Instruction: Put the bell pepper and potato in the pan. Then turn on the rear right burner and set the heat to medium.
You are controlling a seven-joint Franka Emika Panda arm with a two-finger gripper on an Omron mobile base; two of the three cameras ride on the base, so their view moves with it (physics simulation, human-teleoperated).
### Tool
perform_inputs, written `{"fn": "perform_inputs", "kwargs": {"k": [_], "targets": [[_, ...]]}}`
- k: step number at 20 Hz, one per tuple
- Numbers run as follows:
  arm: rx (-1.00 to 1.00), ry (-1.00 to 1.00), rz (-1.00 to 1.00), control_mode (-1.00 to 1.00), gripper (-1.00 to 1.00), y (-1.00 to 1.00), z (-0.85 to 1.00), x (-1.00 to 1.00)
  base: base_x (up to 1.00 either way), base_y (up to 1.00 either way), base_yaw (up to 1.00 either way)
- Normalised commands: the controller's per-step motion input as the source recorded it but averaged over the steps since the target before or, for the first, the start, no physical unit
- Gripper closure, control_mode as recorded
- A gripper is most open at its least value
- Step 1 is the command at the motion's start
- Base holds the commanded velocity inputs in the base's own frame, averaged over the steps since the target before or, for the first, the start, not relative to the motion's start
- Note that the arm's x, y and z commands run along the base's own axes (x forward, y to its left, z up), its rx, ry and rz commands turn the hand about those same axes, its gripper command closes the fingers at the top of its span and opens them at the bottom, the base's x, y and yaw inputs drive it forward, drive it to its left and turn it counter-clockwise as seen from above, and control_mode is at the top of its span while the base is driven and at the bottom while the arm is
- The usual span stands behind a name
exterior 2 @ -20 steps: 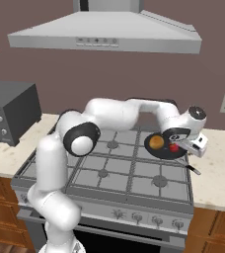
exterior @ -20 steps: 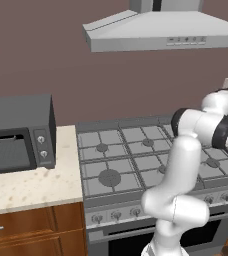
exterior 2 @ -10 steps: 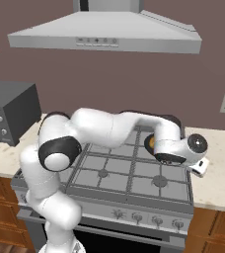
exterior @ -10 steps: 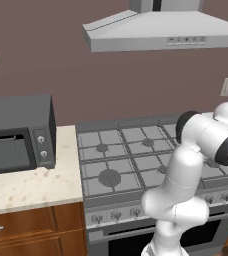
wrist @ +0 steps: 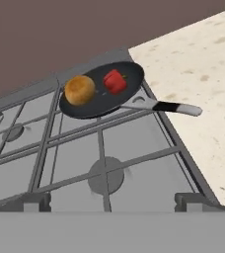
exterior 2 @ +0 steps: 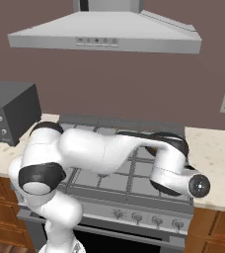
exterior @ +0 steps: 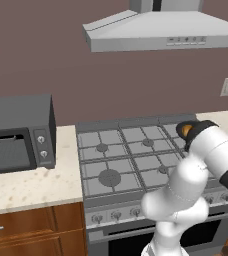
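The black pan (wrist: 100,99) sits on the stove's rear right grate, its thin handle (wrist: 169,106) pointing toward the right counter. Inside it the golden-brown potato (wrist: 80,90) lies on the left and the small red bell pepper (wrist: 115,81) on the right, a little apart. In the left base view a slice of the potato (exterior: 186,130) shows behind my white forearm (exterior: 213,147). My hand looks across the front right burner (wrist: 106,177) at the pan from a distance. Nothing is between the jaws, which stand open.
Speckled counter (wrist: 203,64) runs right of the stove, close to the pan handle. A row of knobs (exterior 2: 135,216) lines the stove front below my wrist (exterior 2: 176,173). A microwave (exterior: 16,132) stands on the left counter and a range hood (exterior: 161,30) hangs above.
The arm has pulled back from above the pan and swung down toward the stove's front right. The potato and bell pepper stay in the pan.
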Motion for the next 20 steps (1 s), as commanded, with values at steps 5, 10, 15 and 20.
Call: {"fn": "perform_inputs", "kwargs": {"k": [5, 10, 15, 20], "targets": [[0.00, -0.20, 0.16, -1.00, -1.00, 0.07, -0.21, -0.31, 0.00, 0.00, 0.00], [0.00, -0.19, 0.08, -1.00, -1.00, 0.06, -0.26, -0.25, 0.00, 0.00, 0.00], [0.00, -0.22, 0.06, -1.00, -1.00, 0.15, -0.19, -0.21, 0.00, 0.00, 0.00], [0.00, -0.24, 0.02, -1.00, -1.00, 0.13, -0.04, -0.51, 0.00, 0.00, 0.00]]}}
